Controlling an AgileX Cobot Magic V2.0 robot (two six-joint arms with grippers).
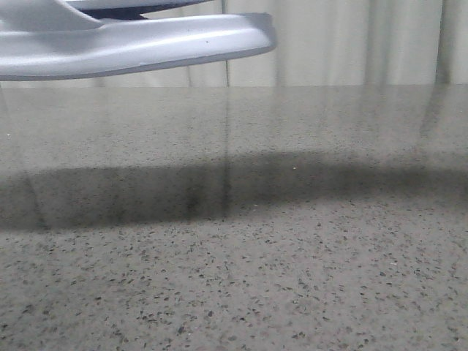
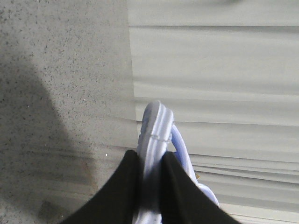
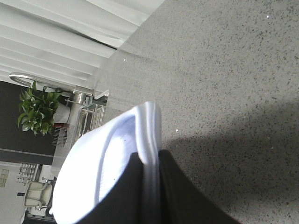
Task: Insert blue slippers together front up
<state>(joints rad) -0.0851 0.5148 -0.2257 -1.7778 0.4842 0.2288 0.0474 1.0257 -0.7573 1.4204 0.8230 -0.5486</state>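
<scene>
Two pale blue slippers are lifted off the table. In the left wrist view my left gripper [image 2: 152, 157] is shut on the thick ribbed sole edge of one slipper [image 2: 157, 125], and its strap curves out beside one finger. My right gripper [image 3: 150, 157] is shut on the sole edge of the other slipper [image 3: 105, 170], whose broad smooth face is turned to the camera. In the front view a slipper sole [image 1: 146, 47] hangs lengthwise at the top left, high over the table. No gripper shows in that view. I cannot tell whether the two slippers touch.
A speckled grey stone table [image 1: 292, 278] lies below, with a wide shadow band across it. A white curtain [image 1: 351, 44] hangs behind the far edge. Beyond one table edge stand a potted plant [image 3: 37, 109] and a clear rack [image 3: 91, 114].
</scene>
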